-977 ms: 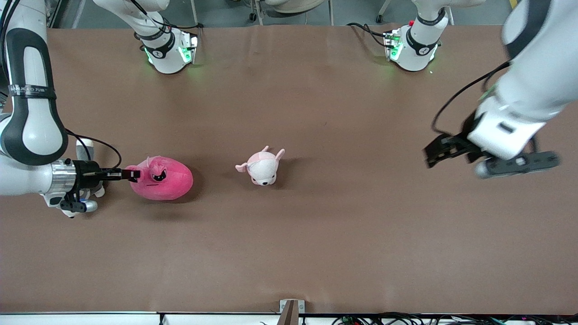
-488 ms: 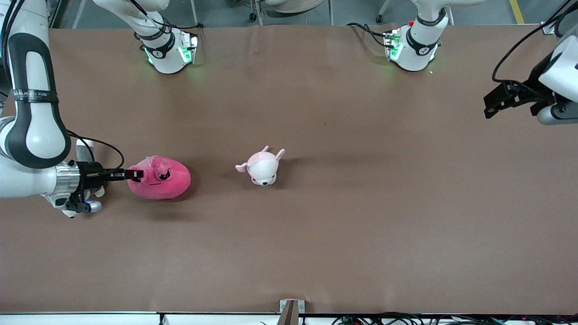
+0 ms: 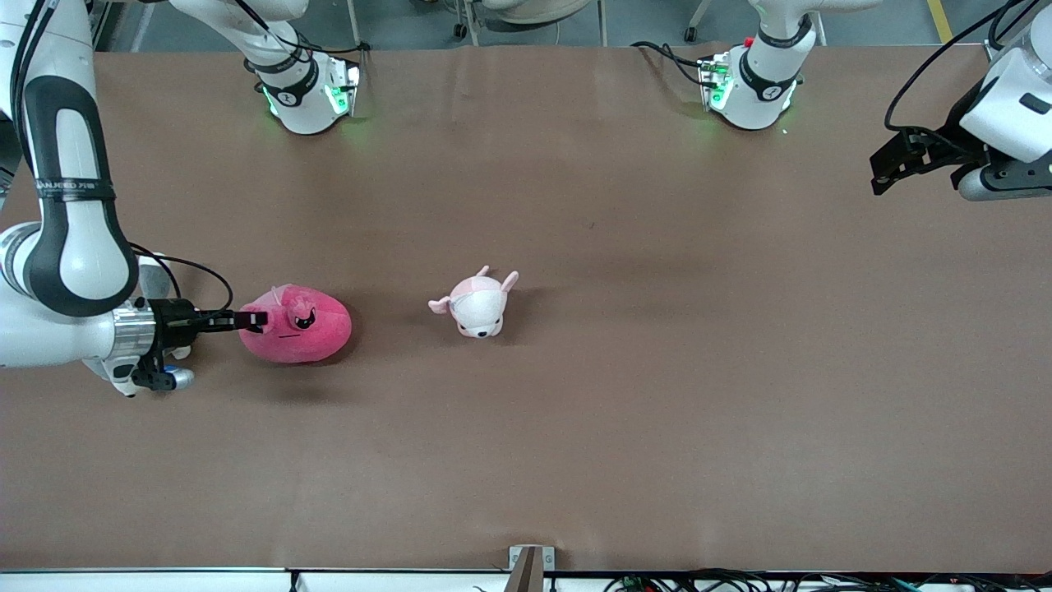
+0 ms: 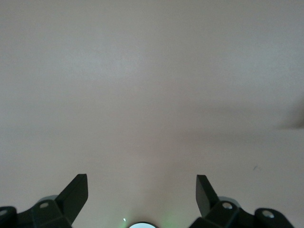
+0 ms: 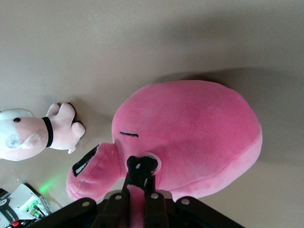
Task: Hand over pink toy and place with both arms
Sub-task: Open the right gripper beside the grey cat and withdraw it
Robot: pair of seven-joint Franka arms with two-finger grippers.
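Pale plush animal (image 5: pixel 28 134) cut off at right wrist view's edge.

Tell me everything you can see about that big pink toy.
The pink toy is a hot-pink, egg-shaped soft plush with a small paler face patch, dark angry eyes and a thin line mouth. It is held up over the right arm's end of the brown table, beside a smaller pale plush animal. The right gripper is shut on a fold at its end.

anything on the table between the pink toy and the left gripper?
Yes: in the front view the small pale pink-and-white plush sits beside the pink toy; from there to the open left gripper, only bare table. The right gripper grips the toy.
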